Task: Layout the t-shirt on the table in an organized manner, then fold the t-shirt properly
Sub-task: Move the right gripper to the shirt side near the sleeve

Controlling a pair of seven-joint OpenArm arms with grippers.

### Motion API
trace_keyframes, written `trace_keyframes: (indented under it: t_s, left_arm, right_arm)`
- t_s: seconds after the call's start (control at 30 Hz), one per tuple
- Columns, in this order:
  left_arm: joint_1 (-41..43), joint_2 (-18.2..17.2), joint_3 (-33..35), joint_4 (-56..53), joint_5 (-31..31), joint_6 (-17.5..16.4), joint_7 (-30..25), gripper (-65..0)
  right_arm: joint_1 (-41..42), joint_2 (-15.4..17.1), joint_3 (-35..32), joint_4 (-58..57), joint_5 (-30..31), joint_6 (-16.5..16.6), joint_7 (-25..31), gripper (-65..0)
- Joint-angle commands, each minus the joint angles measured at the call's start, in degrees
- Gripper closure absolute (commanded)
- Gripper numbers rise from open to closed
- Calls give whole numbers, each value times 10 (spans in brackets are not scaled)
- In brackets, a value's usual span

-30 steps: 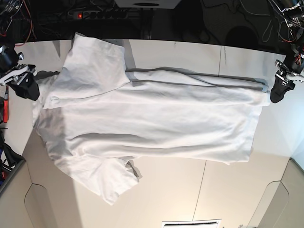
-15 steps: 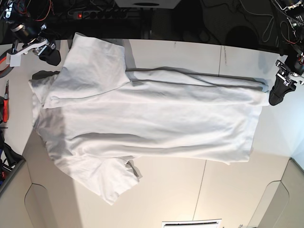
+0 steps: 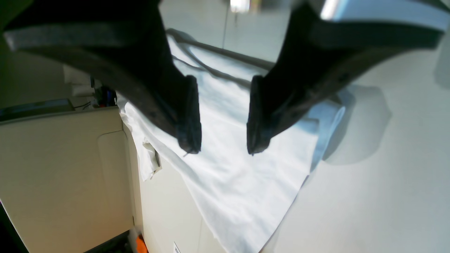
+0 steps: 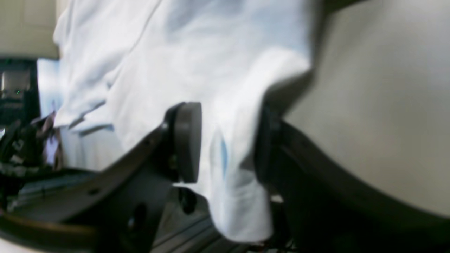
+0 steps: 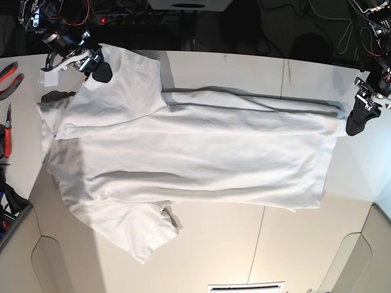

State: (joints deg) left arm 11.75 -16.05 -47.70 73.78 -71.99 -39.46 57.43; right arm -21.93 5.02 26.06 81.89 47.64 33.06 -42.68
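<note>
The white t-shirt (image 5: 195,152) lies spread across the table (image 5: 244,244), collar end at the left of the base view and hem at the right. My right gripper (image 5: 98,66) is at the back left, on the upper sleeve's corner. In the right wrist view its fingers (image 4: 186,140) stand apart with a hanging edge of the t-shirt (image 4: 175,52) between them, so the right gripper (image 4: 226,147) is open. My left gripper (image 5: 356,122) hovers by the hem's back corner. The left wrist view shows this left gripper (image 3: 219,149) open and empty above the t-shirt (image 3: 228,182).
Red-handled pliers (image 5: 7,73) and a red screwdriver (image 5: 6,137) lie at the table's left edge. A power strip (image 5: 128,18) and cables run behind the back edge. Bare table (image 3: 369,193) lies beside the hem.
The right arm has swung from the left edge by the collar toward the back, then across onto the upper sleeve's corner. The left gripper and the shirt have barely moved.
</note>
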Motion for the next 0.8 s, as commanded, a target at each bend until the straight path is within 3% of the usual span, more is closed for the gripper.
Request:
trace_keyframes:
  t_s: [0.0,0.17,0.33,0.53,0.77]
  left_arm:
    - [-1,-11,-3,10,-15,-5,-6,-254]
    - [-1,-11,-3,10,-15,-5,-6,-254]
    - [-1,-11,-3,10,-15,-5,-6,-254]
    - [-1,-11,-3,10,-15,-5,-6,-254]
    - [-1,-11,-3,10,-15,-5,-6,-254]
  right_arm:
    - [-3,3,-4,4,-7,-3,-9,-235]
    - [-3,3,-6,4,-6,-3,-9,-223]
    - [-3,3,-6,4,16,-2,-9,0]
    - [4,3,-6,9,89,-2,-11,0]
    - [80,-1,-7,9,91,-2,-16,0]
